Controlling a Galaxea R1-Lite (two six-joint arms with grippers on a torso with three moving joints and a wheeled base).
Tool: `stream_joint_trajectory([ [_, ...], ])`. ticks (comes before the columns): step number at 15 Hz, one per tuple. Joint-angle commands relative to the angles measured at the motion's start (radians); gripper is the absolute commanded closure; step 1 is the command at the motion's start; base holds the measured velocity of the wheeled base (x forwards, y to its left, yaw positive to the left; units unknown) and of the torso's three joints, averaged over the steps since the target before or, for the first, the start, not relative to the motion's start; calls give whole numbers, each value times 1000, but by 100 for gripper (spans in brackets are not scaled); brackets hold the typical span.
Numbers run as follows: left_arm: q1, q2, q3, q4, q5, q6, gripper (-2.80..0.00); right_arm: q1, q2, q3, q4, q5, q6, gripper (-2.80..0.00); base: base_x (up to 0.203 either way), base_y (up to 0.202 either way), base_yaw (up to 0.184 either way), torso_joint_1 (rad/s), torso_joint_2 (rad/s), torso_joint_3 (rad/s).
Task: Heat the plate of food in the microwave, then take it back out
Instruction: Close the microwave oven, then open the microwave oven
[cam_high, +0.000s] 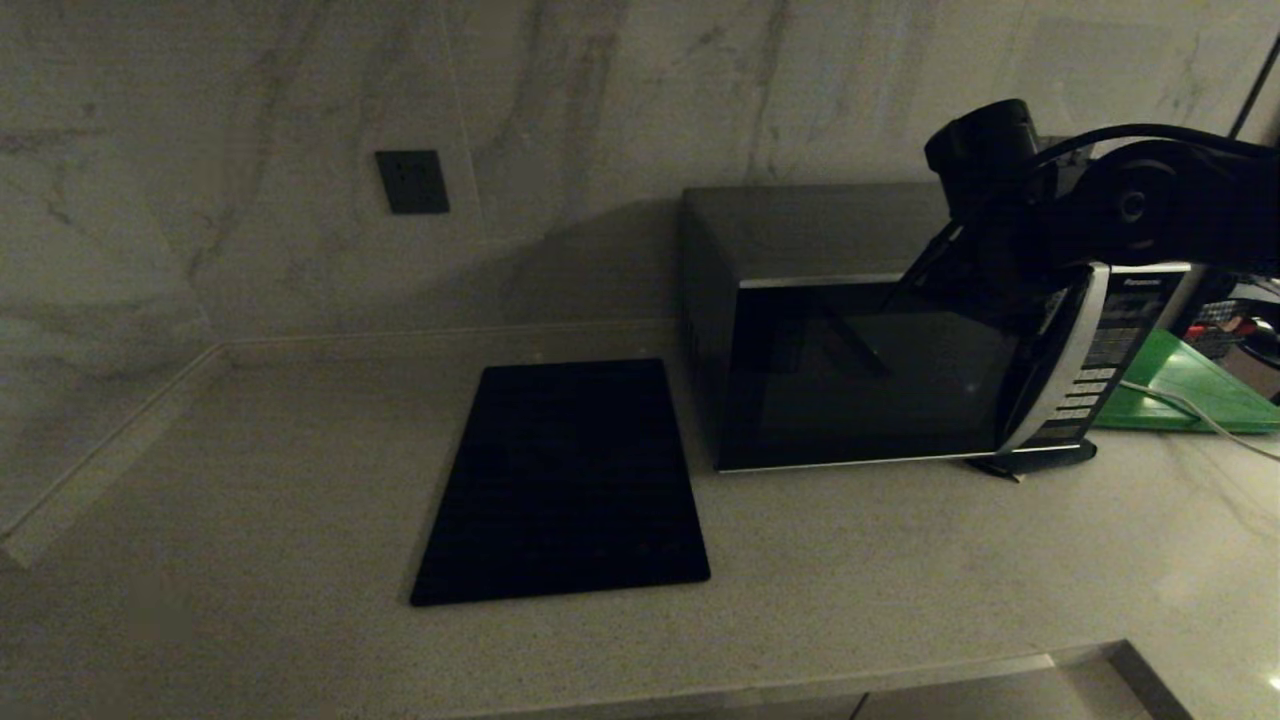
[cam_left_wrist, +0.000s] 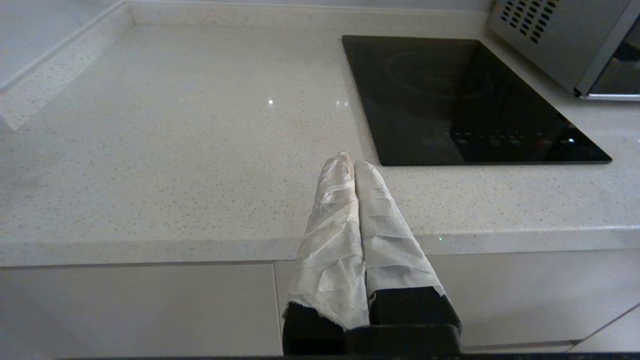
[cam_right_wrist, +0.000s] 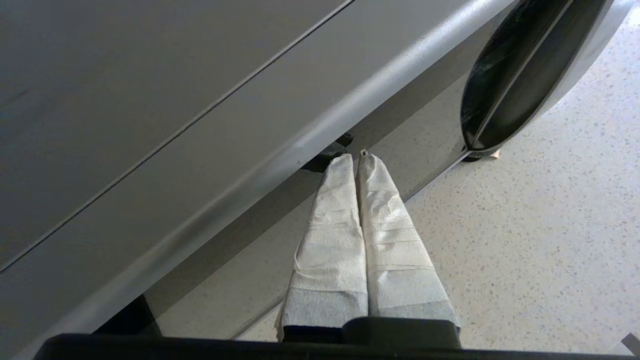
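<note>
Microwave (cam_high: 850, 380) at right of the head view on the pale table (cam_high: 300, 480), door closed, right gripper (cam_right_wrist: 357, 159) closed and empty, fingertips by the door's top edge, left gripper (cam_left_wrist: 352, 162) closed, empty, low over the table's front edge, plate of food not visible.

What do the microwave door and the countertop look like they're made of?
Microwave door: dark glass, glossy, as it mirrors the shut right gripper in front of it; its top trim looks like brushed silver metal or plastic. Countertop: pale speckled stone or quartz composite, polished, with small light glints.
</note>
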Motion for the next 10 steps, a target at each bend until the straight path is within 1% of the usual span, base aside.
stream_joint_trajectory([
  [1,0,1,0,0,1,-1,0,-12,-45,1,1,-5,7,0,0,0,0,0,0,0],
  [4,1,1,0,0,1,-1,0,-43,-174,3,62,-1,32,0,0,0,0,0,0,0],
  [5,1,1,-1,0,1,1,0,-68,-230,4,103,20,44,0,0,0,0,0,0,0],
  [6,1,1,0,0,1,-1,0,-112,-289,9,136,68,50,0,0,0,0,0,0,0],
  [7,1,1,0,0,1,-1,0,-182,-342,29,154,147,52,0,0,0,0,0,0,0],
  [8,1,1,0,0,1,-1,0,-272,-385,64,163,257,49,0,0,0,0,0,0,0],
  [10,1,1,0,0,1,-1,0,-486,-442,183,150,518,39,0,0,0,0,0,0,0],
])
